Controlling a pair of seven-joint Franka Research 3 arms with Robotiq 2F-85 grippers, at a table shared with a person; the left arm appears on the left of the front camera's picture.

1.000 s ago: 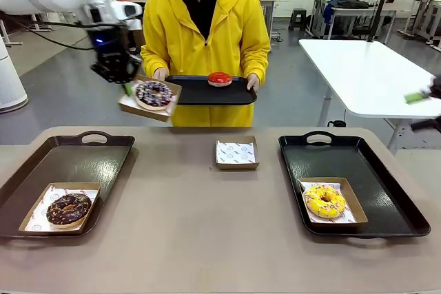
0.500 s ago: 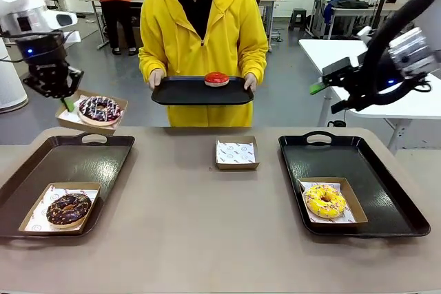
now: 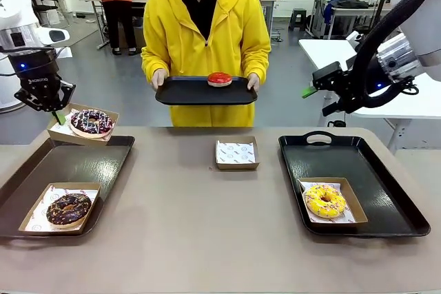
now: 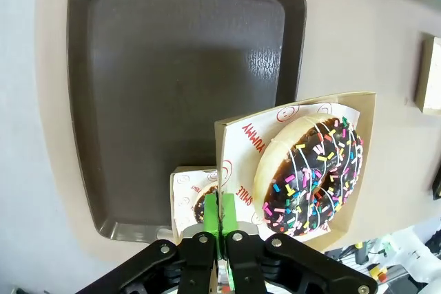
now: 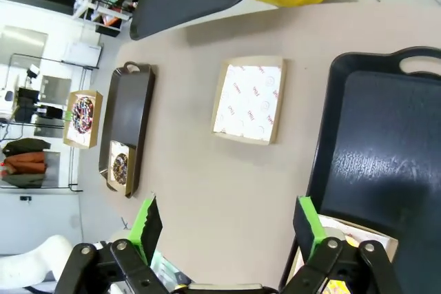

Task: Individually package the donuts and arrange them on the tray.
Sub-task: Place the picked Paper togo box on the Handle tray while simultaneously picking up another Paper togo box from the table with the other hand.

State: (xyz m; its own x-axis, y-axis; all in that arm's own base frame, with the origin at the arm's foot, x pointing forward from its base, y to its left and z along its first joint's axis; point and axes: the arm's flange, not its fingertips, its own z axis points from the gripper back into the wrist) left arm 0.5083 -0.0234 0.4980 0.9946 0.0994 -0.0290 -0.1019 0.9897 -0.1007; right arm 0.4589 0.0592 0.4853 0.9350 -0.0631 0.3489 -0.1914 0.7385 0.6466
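Just beside the left gripper [image 4: 220, 215] — the dark sprinkled donut [image 4: 310, 173], boxed and aloft
Its fingers are clamped together on the rim of the cardboard box [image 4: 238, 135] that carries that donut; below it lies the left tray [image 3: 103, 163], with the chocolate donut [image 3: 68, 208] boxed at the near corner; the right gripper [image 5: 227, 219] hangs with fingers wide apart, holding nothing — the yellow donut [image 3: 325, 200] sits boxed on the right tray [image 3: 324, 160] below it; the red donut [image 3: 220, 78] rests on the person's tray [image 3: 186, 91], well beyond both.

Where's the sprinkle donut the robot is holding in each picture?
Front view: sprinkled donut far left, above the brown tray.
Left wrist view: sprinkled donut lower right, overlapping the brown tray.
Right wrist view: sprinkled donut tiny, far left, beside the brown tray.
Shared landmark: that tray.
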